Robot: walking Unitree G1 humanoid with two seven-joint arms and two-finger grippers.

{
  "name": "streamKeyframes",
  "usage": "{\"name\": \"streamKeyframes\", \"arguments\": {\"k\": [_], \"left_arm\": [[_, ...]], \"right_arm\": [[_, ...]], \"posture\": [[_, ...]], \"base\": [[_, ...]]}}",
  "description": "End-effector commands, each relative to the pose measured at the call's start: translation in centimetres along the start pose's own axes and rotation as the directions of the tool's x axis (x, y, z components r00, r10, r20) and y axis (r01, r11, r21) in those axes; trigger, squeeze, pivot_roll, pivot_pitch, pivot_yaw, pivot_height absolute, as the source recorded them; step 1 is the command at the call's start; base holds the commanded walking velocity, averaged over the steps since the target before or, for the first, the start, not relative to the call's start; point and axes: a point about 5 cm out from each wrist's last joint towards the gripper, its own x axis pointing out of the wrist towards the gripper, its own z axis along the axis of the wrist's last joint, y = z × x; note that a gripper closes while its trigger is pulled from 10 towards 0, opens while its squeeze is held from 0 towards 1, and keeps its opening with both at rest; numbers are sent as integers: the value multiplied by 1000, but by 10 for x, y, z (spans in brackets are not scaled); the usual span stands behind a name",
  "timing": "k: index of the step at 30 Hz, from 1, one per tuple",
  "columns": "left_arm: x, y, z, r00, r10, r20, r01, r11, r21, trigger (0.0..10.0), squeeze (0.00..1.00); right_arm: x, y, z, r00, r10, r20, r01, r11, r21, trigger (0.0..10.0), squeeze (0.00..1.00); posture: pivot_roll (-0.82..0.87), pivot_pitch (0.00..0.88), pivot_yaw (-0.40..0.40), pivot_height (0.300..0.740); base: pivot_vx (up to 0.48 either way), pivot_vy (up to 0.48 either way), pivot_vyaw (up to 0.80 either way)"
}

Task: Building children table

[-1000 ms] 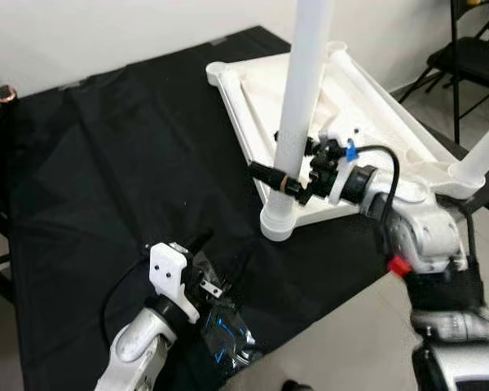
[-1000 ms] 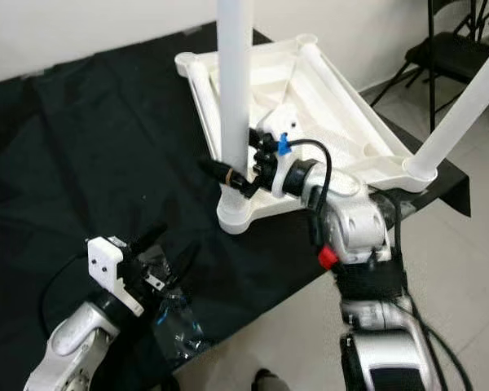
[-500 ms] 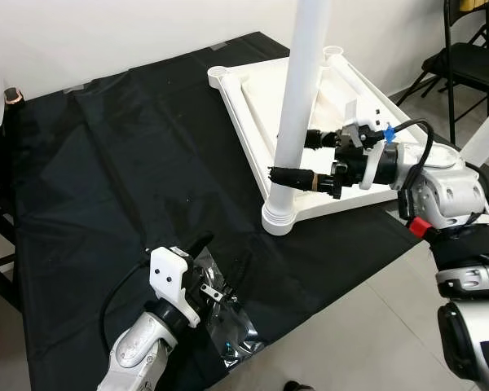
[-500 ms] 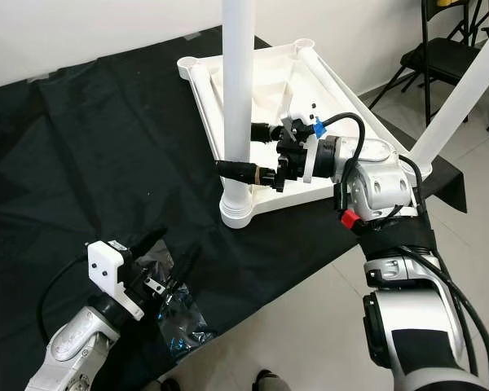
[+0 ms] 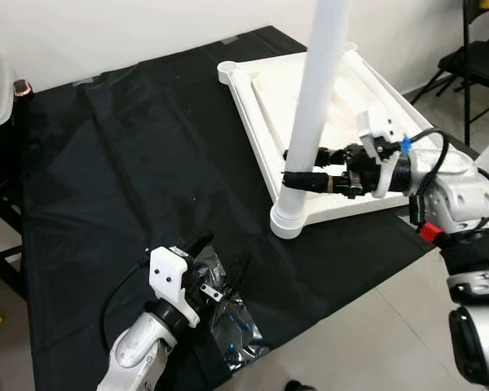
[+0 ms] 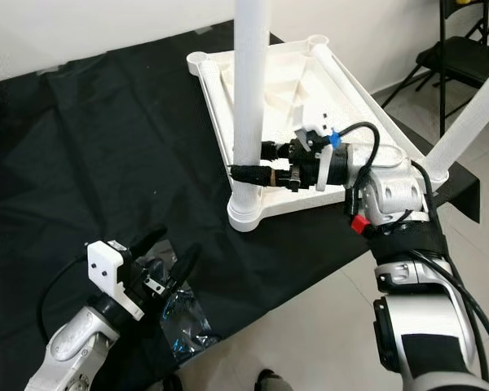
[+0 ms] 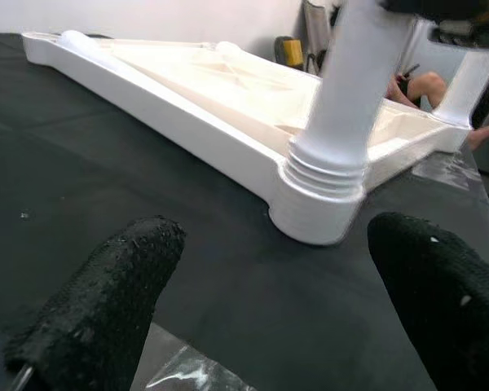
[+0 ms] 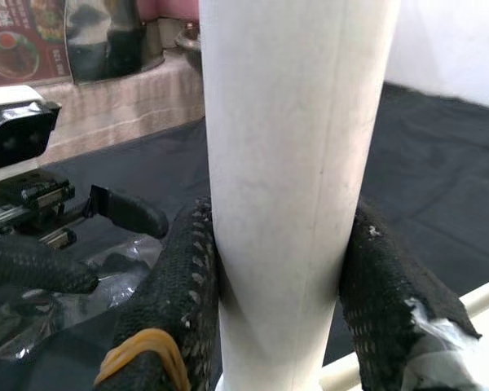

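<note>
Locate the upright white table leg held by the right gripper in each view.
Left eye view: table leg, right of centre.
Right eye view: table leg, centre.
Left wrist view: upper right, above its corner socket.
Right wrist view: centre, between the black fingers.
Shared landmark: the white tabletop frame.

Background items around the work surface

A black cloth (image 5: 130, 163) covers the surface, creased across its width. A clear plastic bag (image 5: 232, 326) lies crumpled on it near the front edge. 1 black folding chair (image 6: 464, 57) stands on the pale tiled floor (image 6: 310, 326) beyond, before a white wall (image 5: 106, 32).
</note>
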Motion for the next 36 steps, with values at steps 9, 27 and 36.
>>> {"name": "streamKeyframes", "arguments": {"k": [9, 27, 36], "left_arm": [[-6, 4, -1, 1000, 7, -25, -7, 1000, 2, 10000, 0], [-3, 7, -3, 1000, 12, -24, -11, 1000, 6, 10000, 0], [-6, 5, 0, 1000, 8, -26, -8, 1000, 9, 10000, 0]], "right_arm": [[57, 75, -83, 736, -637, -230, 674, 657, 336, 0, 0], [75, 91, -61, 714, -671, -198, 696, 649, 307, 10000, 1000], [63, 52, -35, 862, -506, 21, 487, 840, 239, 10000, 1000]], "posture": [[33, 203, 22, 740], [27, 183, 14, 740], [52, 202, 24, 740]], "base": [[0, 0, 0], [0, 0, 0], [0, 0, 0]]}}
